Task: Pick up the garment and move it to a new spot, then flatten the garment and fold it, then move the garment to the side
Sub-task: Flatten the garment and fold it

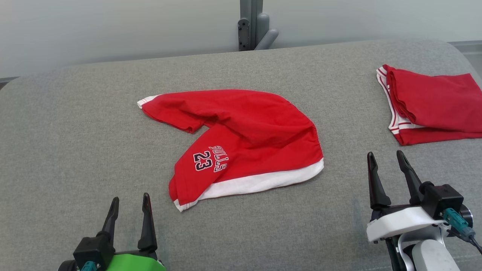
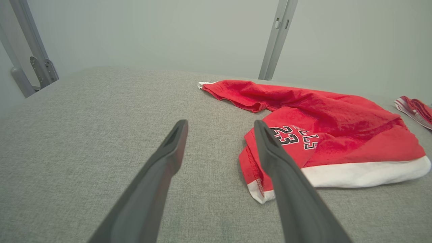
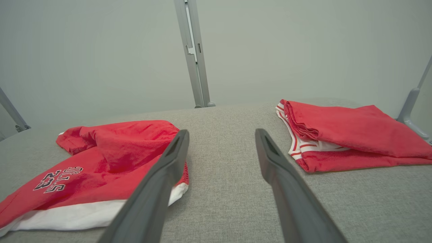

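The left gripper [image 1: 130, 198] and right gripper [image 1: 385, 154] hover near the front edge, both spread wide and empty. They flank the crumpled red basketball shorts [image 1: 241, 139] lying mid-surface on the grey padded table [image 1: 75, 150], likely poised for pickup. A folded red garment [image 1: 433, 105] lies far right, apparently set aside.

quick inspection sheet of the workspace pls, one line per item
surface: grey fabric pad, rounded far corners
job's things: rumpled red garment, white band, printed 23, mid-pad, not yet folded
clutter: folded red garment at the pad's right edge
grippers: left gripper open, empty; right gripper open, empty; both short of the cloth
cables: teal plug and dark cable at the right wrist
surroundings: pale wall, grey metal post behind
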Tool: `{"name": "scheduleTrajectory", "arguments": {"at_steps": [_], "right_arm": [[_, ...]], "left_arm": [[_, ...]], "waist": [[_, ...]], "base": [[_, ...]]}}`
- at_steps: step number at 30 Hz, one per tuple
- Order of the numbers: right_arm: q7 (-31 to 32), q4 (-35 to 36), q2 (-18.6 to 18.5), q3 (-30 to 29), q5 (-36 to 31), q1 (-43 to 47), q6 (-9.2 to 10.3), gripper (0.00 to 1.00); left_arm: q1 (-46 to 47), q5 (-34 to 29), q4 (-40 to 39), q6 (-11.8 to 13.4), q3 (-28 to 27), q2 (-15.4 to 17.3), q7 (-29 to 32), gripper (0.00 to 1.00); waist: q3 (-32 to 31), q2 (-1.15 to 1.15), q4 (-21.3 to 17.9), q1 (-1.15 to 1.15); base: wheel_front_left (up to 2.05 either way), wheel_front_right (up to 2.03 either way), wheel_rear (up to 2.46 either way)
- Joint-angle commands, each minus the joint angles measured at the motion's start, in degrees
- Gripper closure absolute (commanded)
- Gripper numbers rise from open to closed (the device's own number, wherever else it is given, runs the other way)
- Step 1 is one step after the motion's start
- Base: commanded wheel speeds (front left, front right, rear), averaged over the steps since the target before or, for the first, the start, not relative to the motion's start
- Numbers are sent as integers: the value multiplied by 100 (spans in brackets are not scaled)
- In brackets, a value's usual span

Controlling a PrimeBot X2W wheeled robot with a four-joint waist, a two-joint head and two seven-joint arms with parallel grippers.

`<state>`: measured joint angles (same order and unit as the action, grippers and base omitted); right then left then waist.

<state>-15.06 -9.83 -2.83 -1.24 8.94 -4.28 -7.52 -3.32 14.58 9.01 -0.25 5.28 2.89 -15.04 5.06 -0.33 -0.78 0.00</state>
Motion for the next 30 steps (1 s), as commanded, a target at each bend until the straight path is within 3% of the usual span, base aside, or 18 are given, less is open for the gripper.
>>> {"name": "scheduleTrajectory", "arguments": {"at_steps": [1,22,30], "right_arm": [[-18,53,-14,13,15,69,7,0],[-18,196,-14,114,12,215,7,0],[-18,178,-14,193,39,219,7,0]], "left_arm": [[-90,37,-12,18,1,2,-14,0],[-219,-96,-43,-19,47,2,-14,0],[-52,-235,639,-275,403,3,-12,0]], "waist": [[-20,33,-8,0],[-250,33,-29,0],[-270,33,-59,0]], "base": [[0,0,0],[0,0,0],[0,0,0]]}}
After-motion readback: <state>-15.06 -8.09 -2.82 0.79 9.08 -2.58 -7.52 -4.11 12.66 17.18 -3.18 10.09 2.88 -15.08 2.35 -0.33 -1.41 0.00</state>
